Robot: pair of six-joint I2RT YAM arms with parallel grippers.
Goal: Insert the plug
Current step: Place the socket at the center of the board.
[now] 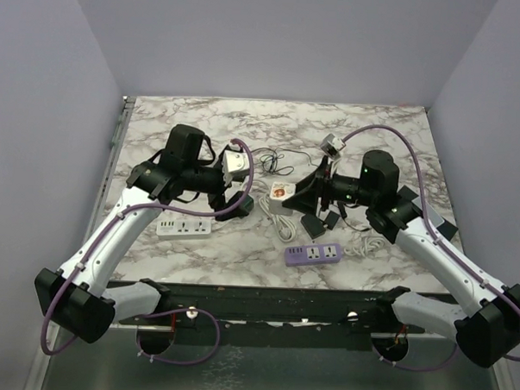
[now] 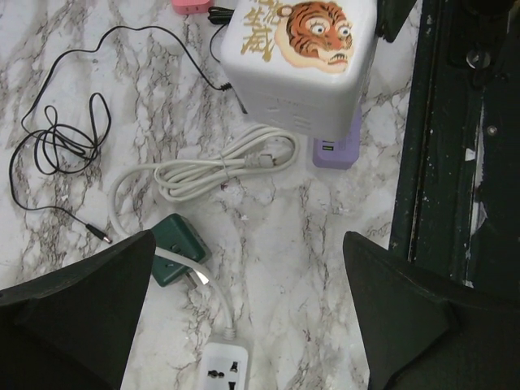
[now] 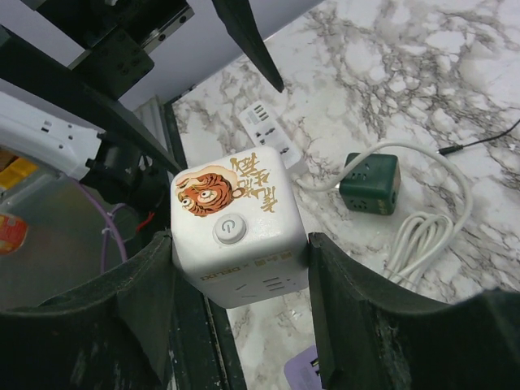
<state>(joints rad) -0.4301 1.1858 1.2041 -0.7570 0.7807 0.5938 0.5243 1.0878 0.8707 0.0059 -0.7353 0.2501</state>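
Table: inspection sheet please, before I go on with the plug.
Surface: marble table, no spills seen.
Job's things: tiger cube held in right gripper; white strip, purple strip and green cube lying on the table.
Clutter: pink item at the left wrist view's top edge, unidentifiable.
Grippers: left gripper open, empty; right gripper shut on tiger cube.
Cables: white cord bundled; black wire loose, tangled.
Surroundings: plain walls; red-orange and yellow items and cables beyond the table edge, grey-black item at the table's right.

White tiger-printed socket cube [image 3: 236,236] held upright between the right fingers [image 3: 357,325], white plug cable [image 3: 418,240] coiled nearby.
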